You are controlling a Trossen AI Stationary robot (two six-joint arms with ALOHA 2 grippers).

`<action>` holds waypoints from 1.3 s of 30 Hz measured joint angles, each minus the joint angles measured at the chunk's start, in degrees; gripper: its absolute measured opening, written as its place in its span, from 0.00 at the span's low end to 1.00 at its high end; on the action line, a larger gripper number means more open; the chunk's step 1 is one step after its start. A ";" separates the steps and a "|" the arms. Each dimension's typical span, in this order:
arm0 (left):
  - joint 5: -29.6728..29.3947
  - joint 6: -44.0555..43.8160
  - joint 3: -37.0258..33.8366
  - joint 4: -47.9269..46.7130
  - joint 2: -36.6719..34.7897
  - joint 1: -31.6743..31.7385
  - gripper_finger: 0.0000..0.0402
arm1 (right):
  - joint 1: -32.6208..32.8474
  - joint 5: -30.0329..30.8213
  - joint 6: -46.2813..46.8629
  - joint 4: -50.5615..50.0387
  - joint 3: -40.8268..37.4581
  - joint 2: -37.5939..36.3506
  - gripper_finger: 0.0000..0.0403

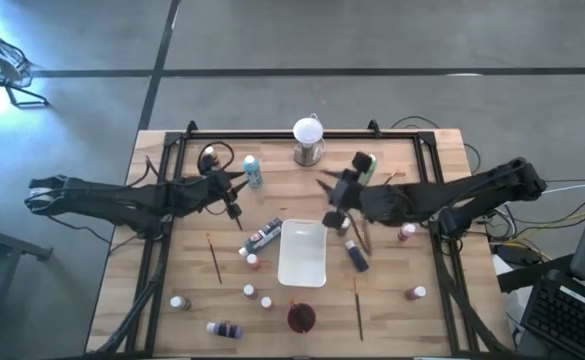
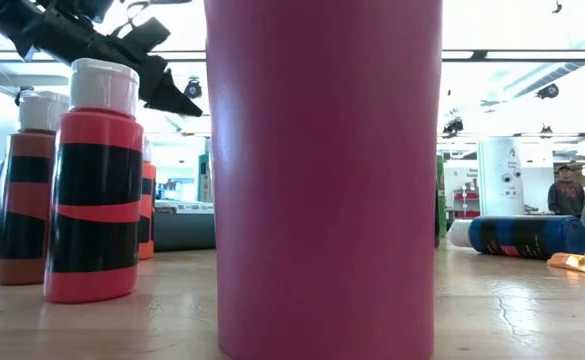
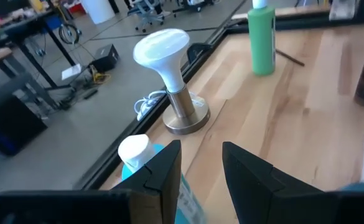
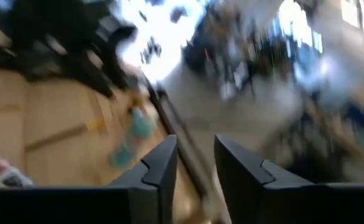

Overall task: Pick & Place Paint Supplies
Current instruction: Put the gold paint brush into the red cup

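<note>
Dark red cup (image 2: pixel 322 170) fills the low view, awaiting brushes, while both claws hover slightly spread and empty above the surface (image 1: pixel 412 320).

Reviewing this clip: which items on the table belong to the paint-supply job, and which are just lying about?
Job items: teal bottle, green bottle, dark blue bottle, orange bottle, brush, white tray, dark red cup.

Lying about: white globe on metal base.
</note>
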 joint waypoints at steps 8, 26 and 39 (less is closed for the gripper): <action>0.01 0.93 0.00 0.00 0.00 -0.01 0.31 | -0.04 1.64 25.70 -34.38 8.25 -0.11 0.40; -1.40 -29.24 9.39 -23.30 -2.71 0.09 0.31 | -1.88 10.50 40.22 -53.22 7.81 -2.25 0.25; -6.85 -58.08 10.43 -45.32 -2.27 0.77 0.31 | -6.78 10.60 40.88 -55.70 5.97 -4.65 0.25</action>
